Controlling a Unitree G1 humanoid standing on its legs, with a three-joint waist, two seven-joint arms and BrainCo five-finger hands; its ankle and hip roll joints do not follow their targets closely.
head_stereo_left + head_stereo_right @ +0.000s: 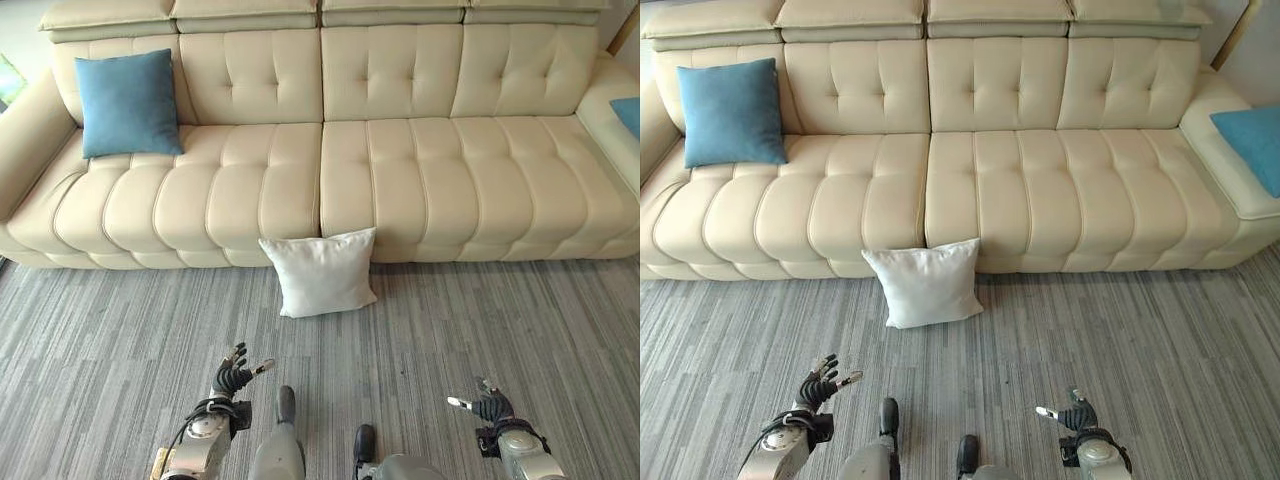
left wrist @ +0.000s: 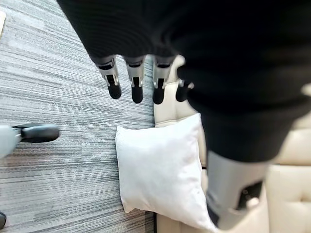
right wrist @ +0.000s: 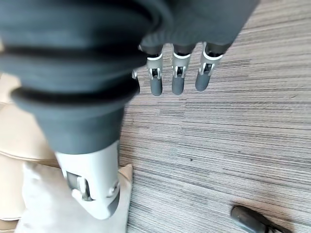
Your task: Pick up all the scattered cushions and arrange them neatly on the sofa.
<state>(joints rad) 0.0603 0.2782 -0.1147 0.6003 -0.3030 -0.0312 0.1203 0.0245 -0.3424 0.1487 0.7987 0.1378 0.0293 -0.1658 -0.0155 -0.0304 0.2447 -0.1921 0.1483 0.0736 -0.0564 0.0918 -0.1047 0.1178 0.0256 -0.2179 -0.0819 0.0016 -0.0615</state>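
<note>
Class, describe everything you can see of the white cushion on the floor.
The white cushion is square, plain and soft-looking, with pointed corners and a fabric cover. It stands tilted on the grey carpet, its upper edge leaning against the front of the cream sofa, near the middle seam. Neither robot hand touches it; both are open and short of it.

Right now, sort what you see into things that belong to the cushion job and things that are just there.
Part of the job:
white cushion, on the carpet against the sofa front
blue cushion, upright on the sofa's left seat
second blue cushion, on the right end
sofa

Just there:
grey striped carpet
</note>
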